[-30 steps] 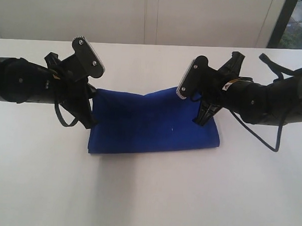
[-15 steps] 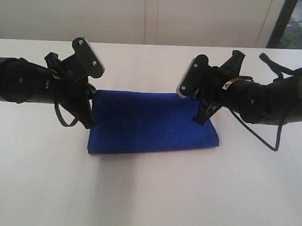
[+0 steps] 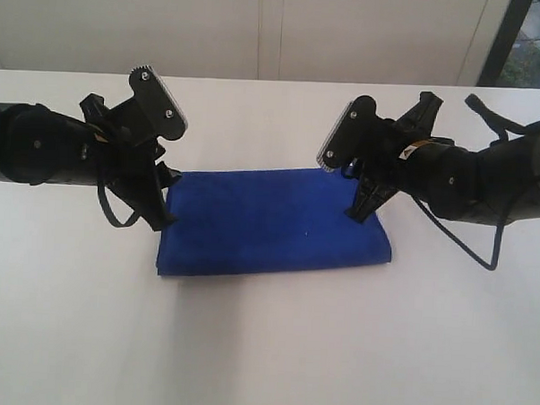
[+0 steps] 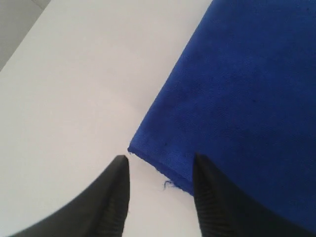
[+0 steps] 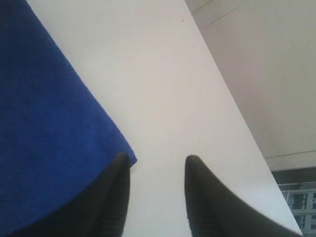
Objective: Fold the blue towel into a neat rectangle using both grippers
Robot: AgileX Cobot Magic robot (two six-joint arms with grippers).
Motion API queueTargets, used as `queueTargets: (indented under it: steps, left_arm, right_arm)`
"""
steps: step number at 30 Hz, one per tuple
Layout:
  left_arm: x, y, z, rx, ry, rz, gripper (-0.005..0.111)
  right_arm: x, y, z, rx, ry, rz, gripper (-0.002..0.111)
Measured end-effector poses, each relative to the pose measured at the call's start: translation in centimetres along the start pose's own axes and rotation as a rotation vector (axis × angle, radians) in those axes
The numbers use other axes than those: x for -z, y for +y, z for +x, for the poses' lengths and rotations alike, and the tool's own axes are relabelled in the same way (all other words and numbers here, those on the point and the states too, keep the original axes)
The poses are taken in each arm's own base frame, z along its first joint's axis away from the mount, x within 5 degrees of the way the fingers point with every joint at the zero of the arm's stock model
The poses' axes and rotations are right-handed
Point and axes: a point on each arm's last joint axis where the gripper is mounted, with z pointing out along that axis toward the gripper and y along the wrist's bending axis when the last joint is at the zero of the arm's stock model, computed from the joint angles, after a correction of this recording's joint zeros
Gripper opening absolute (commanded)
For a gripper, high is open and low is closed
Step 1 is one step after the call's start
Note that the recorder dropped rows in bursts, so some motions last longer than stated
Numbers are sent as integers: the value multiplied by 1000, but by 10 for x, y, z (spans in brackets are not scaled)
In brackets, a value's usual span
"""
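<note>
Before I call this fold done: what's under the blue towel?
The blue towel lies flat on the white table, which shows all round it. Anything beneath the cloth itself is covered.

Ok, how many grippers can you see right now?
2. The left gripper is at the far left corner of the blue towel, the right gripper at its far right corner. Both open.

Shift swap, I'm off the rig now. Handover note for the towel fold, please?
Left gripper: open, empty, jaws astride the back-left corner of the deep-blue terry towel.
Right gripper: open, empty, at the back-right corner.
Towel lies flat on the white table, folded into a rectangle.
Left to do: probably just withdraw both arms; fold again only if smaller is wanted.
</note>
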Motion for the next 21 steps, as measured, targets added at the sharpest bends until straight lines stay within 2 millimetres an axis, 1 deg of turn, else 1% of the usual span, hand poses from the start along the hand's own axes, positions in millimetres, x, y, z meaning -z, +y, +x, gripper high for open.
queueTargets:
  steps: [3, 5, 7, 10, 11, 12, 15, 17, 18, 19, 20, 21]
  left_arm:
    - [0, -1, 1, 0, 6, 7, 46]
    - [0, -2, 2, 0, 20, 23, 39]
    - [0, -4, 3, 10, 36, 42, 26]
    - [0, -7, 5, 62, 59, 71, 3]
    - [1, -8, 6, 91, 66, 81, 0]
    - [1, -8, 6, 125, 70, 87, 0]
    - [1, -7, 8, 236, 83, 96, 0]
    - [1, 0, 11, 357, 104, 110, 0]
    - [3, 12, 12, 482, 125, 132, 0]
    - [4, 21, 12, 547, 137, 148, 0]
    - [6, 38, 11, 654, 165, 194, 0]
    - [7, 48, 10, 700, 174, 214, 0]
  right_arm:
    - [0, 0, 1, -33, 12, 5, 35]
    - [0, -1, 3, -85, 32, 8, 29]
    - [1, -1, 6, -188, 67, 9, 23]
    - [9, -7, 8, -433, 126, 44, 10]
    - [12, -10, 8, -504, 140, 56, 5]
    - [15, -12, 7, -556, 149, 60, 0]
    - [23, -17, 6, -650, 162, 34, 0]
    - [28, -20, 7, -728, 169, -7, 0]
    - [31, -24, 9, -808, 174, -32, 0]
    - [32, -26, 11, -847, 175, -50, 0]
    - [33, -33, 14, -908, 166, -101, 0]
    - [33, -36, 14, -938, 160, -124, 0]
